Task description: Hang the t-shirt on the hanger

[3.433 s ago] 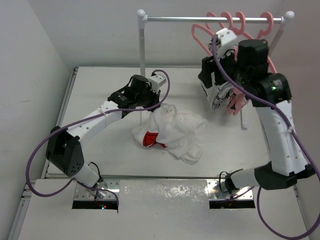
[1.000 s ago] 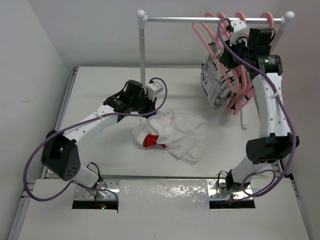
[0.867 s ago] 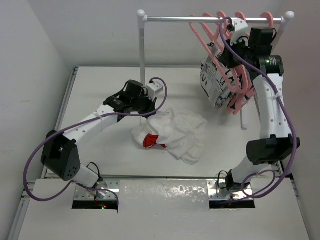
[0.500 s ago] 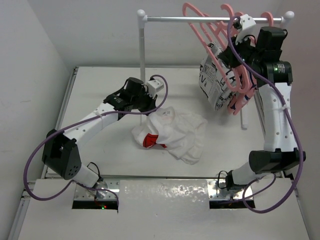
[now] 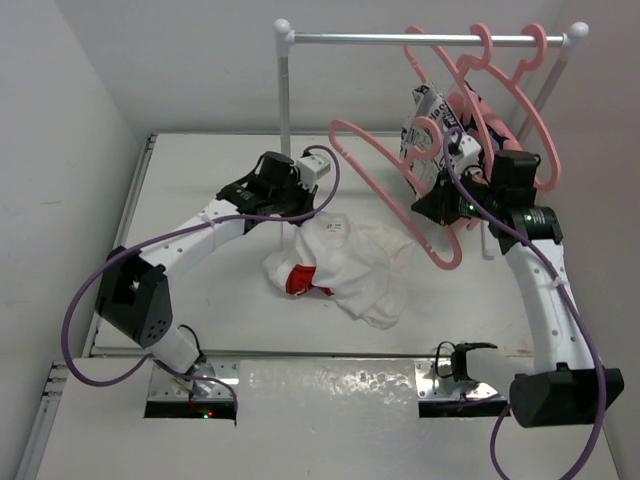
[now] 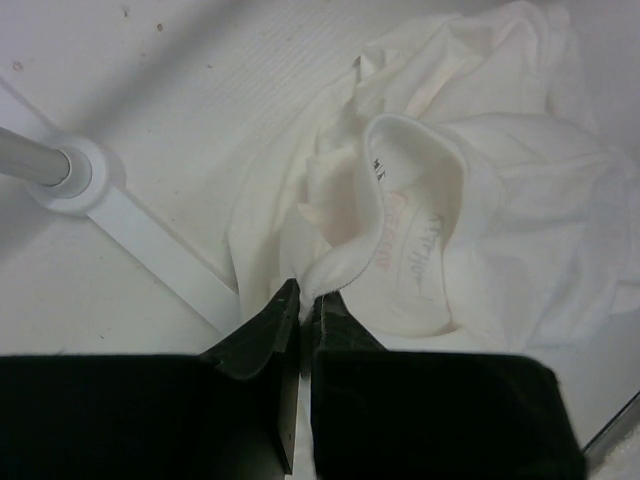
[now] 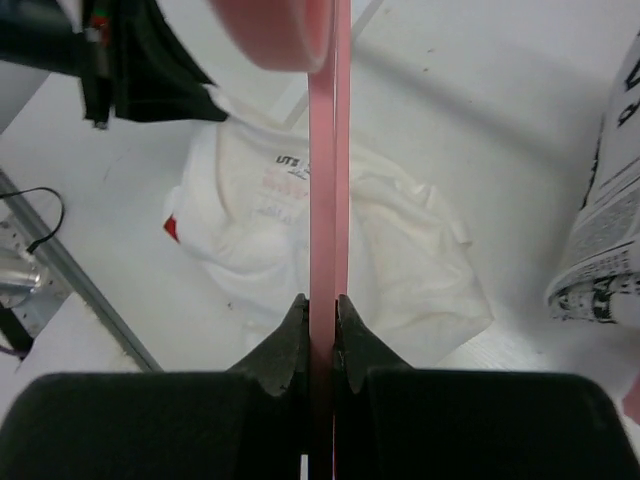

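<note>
Left arm (image 5: 190, 240) stretched forward, wrist bent down. Left gripper (image 6: 305, 300): jaws pressed together, pinching t-shirt (image 6: 480, 200) collar edge. Right arm (image 5: 545, 290) upright from base, wrist turned leftward. Right gripper (image 7: 322, 310): jaws clamped on hanger (image 7: 322, 200) bar.

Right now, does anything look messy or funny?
The t-shirt lies crumpled on the table, its collar pinched by the left gripper. The hanger is off the rack, held tilted by the right gripper.

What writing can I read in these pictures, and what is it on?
"UT", maybe with one more letter: black print inside the collar of the t-shirt.
Pinkish lines below that print: too blurred to read.
Print on the newsprint-patterned shirt: too small to read.
Nothing else is legible.
</note>
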Controlling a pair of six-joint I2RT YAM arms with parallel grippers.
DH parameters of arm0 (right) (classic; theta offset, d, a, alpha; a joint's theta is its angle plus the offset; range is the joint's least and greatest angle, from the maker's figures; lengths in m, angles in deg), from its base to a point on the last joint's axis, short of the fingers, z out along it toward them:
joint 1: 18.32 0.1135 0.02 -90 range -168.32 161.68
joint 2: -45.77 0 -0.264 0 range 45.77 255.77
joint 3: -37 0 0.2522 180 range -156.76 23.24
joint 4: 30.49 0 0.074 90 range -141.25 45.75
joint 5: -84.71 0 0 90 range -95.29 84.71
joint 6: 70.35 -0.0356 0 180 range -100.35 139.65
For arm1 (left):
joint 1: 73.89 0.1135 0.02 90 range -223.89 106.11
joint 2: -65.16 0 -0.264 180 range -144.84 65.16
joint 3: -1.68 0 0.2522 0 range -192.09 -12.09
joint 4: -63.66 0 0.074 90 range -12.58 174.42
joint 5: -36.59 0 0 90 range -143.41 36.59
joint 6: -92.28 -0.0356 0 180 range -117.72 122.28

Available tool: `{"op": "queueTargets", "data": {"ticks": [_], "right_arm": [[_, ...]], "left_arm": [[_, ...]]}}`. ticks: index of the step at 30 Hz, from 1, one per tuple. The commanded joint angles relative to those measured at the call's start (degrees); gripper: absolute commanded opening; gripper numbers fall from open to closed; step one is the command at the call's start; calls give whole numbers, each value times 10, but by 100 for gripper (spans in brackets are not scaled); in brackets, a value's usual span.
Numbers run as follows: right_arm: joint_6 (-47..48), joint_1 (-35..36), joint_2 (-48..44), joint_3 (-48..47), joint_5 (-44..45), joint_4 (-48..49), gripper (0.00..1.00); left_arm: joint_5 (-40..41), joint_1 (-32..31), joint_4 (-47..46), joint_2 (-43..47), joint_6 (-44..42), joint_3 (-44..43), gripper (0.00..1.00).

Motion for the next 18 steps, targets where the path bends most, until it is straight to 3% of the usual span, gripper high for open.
{"op": "queueTargets", "data": {"ticks": [1, 10, 18], "right_arm": [[11, 4, -38, 12, -55, 9, 0], [54, 5, -104, 133, -69, -93, 0], [61, 7, -109, 162, -80, -100, 0]], "left_arm": [[40, 5, -23, -11, 19, -27, 0], [127, 4, -30, -65, 25, -78, 0], [124, 4, -34, -69, 13, -77, 0]]}}
